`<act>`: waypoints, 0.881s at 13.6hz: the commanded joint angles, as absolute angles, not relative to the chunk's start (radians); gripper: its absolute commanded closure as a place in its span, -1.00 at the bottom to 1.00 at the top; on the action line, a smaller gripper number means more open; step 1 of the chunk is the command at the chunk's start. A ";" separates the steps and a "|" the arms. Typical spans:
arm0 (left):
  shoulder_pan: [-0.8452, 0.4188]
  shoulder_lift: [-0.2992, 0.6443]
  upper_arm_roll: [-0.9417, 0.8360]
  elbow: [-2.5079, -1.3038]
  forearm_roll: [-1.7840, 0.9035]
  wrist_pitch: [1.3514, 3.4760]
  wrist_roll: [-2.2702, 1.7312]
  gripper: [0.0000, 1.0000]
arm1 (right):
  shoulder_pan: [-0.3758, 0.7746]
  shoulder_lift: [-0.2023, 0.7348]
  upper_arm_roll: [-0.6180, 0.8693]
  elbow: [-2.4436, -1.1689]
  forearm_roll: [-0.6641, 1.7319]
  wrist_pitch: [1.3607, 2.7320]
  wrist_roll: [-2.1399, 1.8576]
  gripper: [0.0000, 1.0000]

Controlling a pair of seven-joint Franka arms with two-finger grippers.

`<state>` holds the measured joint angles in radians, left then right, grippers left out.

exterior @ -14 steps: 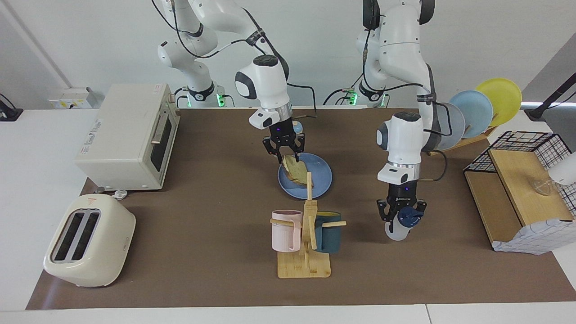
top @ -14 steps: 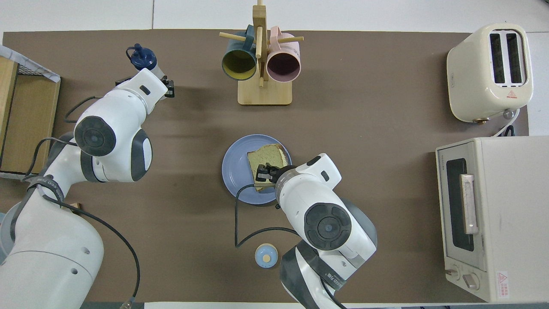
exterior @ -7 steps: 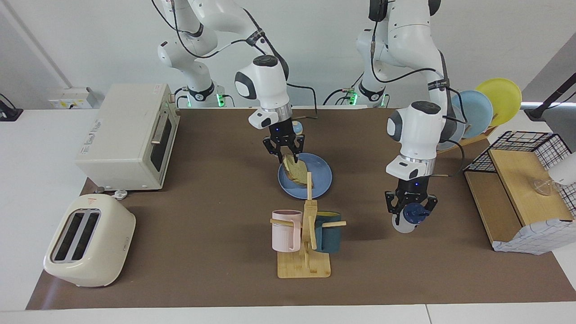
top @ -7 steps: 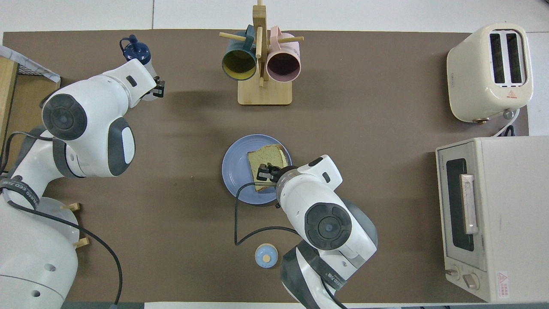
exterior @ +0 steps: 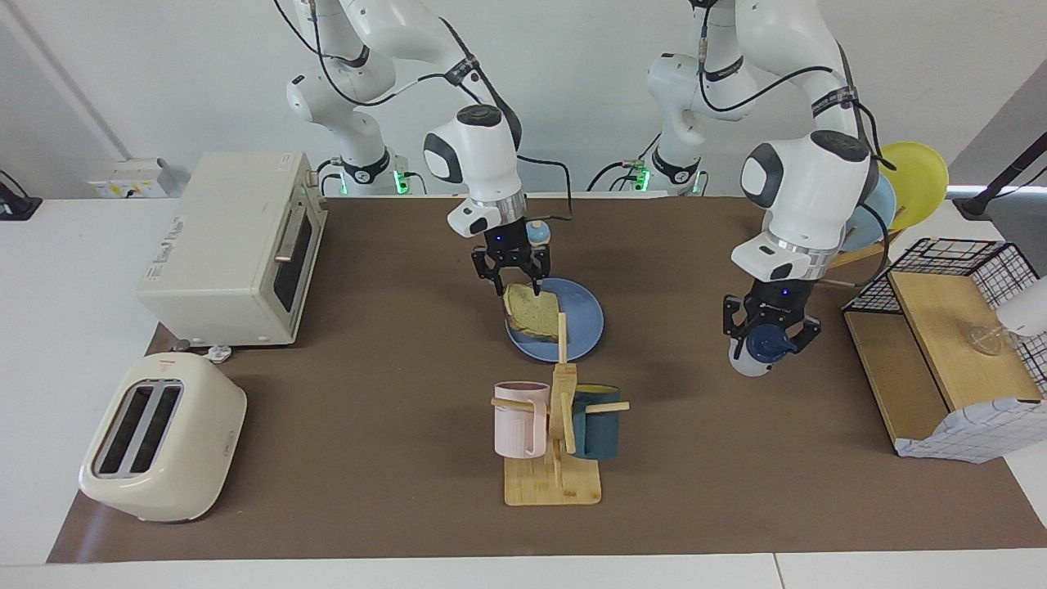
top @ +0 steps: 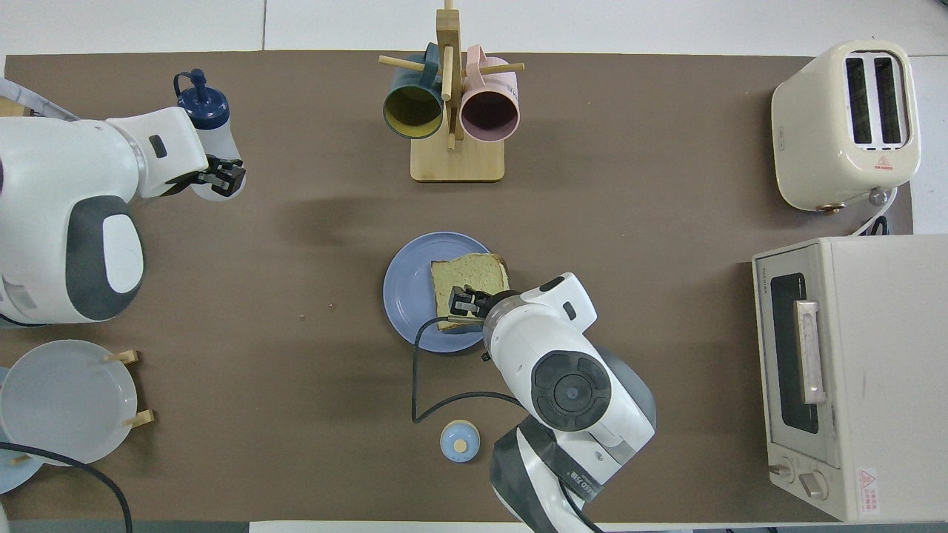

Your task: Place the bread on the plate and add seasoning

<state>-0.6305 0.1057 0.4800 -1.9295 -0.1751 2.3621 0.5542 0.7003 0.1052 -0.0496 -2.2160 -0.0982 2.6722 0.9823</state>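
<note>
The bread (exterior: 533, 310) lies on the blue plate (exterior: 585, 323) under the part-open right gripper (exterior: 517, 285), while the left gripper (exterior: 770, 342), clamped on the seasoning bottle (exterior: 757, 352), hangs well apart toward its own table end.

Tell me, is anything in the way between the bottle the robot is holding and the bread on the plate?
Nothing visible is. The left gripper holds the seasoning above bare table. The right gripper sits at the bread on the plate. The mug rack stands farther from the robots.
</note>
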 commanded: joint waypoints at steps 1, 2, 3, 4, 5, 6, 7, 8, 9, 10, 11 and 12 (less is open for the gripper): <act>-0.611 0.016 0.480 -1.940 -0.172 2.217 0.697 1.00 | 0.692 0.083 -0.044 -2.243 -0.081 2.724 1.005 -0.55; -0.611 -0.003 0.480 -1.940 -0.167 2.171 0.736 1.00 | 0.693 0.086 -0.044 -2.234 -0.080 2.727 1.014 -0.59; -0.611 -0.023 0.479 -1.940 -0.140 2.119 0.770 1.00 | 0.693 0.089 -0.044 -2.226 -0.080 2.727 1.020 -0.92; -0.615 -0.038 0.476 -1.940 -0.118 2.079 0.782 1.00 | 0.695 0.092 -0.044 -2.209 -0.081 2.727 1.006 -1.00; -0.621 -0.049 0.474 -1.940 -0.111 2.042 0.801 1.00 | 0.692 0.097 -0.044 -2.185 -0.081 2.712 1.000 -1.00; -0.624 -0.061 0.466 -1.942 -0.109 1.996 0.827 1.00 | 0.693 0.095 -0.046 -2.178 -0.080 2.700 0.997 -1.00; -0.626 -0.069 0.457 -1.942 -0.109 1.962 0.844 1.00 | 0.692 0.092 -0.046 -2.175 -0.081 2.686 0.996 -1.00; -0.626 -0.080 0.442 -1.942 -0.107 1.935 0.857 1.00 | 0.695 0.091 -0.048 -2.158 -0.089 2.654 0.982 -1.00; -0.626 -0.084 0.433 -1.942 -0.107 1.912 0.873 1.00 | 0.689 0.092 -0.048 -2.129 -0.094 2.601 0.954 -1.00; -0.626 -0.098 0.430 -1.942 -0.103 1.887 0.903 1.00 | 0.674 0.092 -0.048 -2.090 -0.094 2.532 0.907 -1.00; -0.626 -0.107 0.428 -1.945 -0.101 1.867 0.926 1.00 | 0.654 0.091 -0.048 -2.053 -0.094 2.472 0.864 -1.00; -0.626 -0.120 0.426 -1.947 -0.101 1.850 0.946 1.00 | 0.637 0.089 -0.048 -2.018 -0.094 2.420 0.824 -1.00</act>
<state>-0.6221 -0.0730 0.4248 -1.9304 -0.1211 1.8945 0.8981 0.6770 0.0977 -0.0514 -2.0848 -0.0991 2.5175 0.9084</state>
